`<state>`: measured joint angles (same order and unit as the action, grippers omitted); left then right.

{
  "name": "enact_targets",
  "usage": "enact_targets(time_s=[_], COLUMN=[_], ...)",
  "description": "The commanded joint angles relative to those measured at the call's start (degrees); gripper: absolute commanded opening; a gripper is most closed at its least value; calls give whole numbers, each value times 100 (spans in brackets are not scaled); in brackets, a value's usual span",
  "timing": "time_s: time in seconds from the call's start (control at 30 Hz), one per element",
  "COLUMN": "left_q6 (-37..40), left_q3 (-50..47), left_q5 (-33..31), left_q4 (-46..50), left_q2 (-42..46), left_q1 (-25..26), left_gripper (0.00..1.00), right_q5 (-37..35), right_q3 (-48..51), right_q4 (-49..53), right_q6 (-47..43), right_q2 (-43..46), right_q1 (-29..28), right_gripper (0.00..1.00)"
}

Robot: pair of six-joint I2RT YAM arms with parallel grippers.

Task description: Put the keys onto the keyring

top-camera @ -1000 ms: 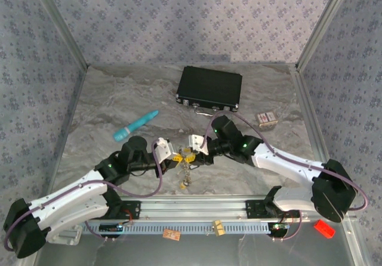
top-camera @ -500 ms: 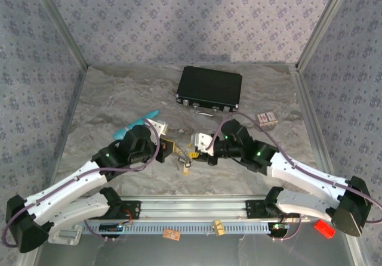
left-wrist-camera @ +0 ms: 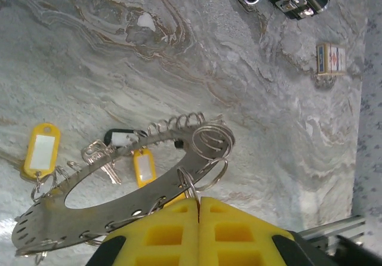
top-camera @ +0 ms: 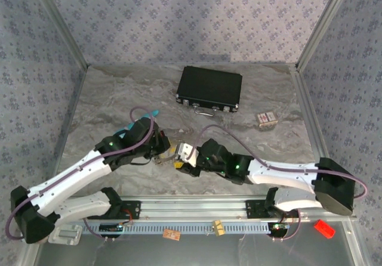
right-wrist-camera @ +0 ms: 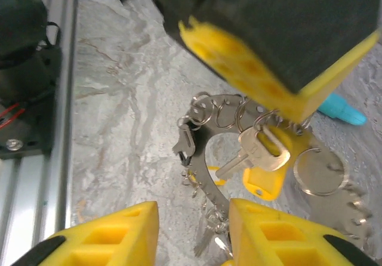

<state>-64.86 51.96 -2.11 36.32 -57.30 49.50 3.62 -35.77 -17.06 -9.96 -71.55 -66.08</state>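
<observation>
Left tool (left-wrist-camera: 198,209) clamped the keyring (left-wrist-camera: 36,224) by its rim, over the tabletop's (top-camera: 119,99) middle. Right tool (right-wrist-camera: 194,221) gaped open by the dangling keys (right-wrist-camera: 256,149). Smart play: steady the ring, pinch one key squarely.

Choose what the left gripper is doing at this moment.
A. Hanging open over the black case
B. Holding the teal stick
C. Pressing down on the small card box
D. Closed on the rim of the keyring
D: in the left wrist view the left gripper is closed, with the edge of the keyring pinched between its yellow jaws.
</observation>
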Motion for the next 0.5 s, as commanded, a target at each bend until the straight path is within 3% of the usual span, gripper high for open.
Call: enact_targets(time_s=[0.0,0.27,0.47], left_q6=[-613,-890,-956], left_q3=[387,435,470], left_q5=[177,384,465], left_q4=[418,611,679], left_q2=[-159,-253,-238], left_q1=[-3,-5,-3], left_gripper=[0,0,0], right_q5=[-611,-981,-436], right_q3=[102,240,252], right_q4=[-964,-1599,-2042], right_q6=[533,838,859], right_q2=[-283,-775,-1085], right_q1=[-52,49,173], right_gripper=[41,52,54])
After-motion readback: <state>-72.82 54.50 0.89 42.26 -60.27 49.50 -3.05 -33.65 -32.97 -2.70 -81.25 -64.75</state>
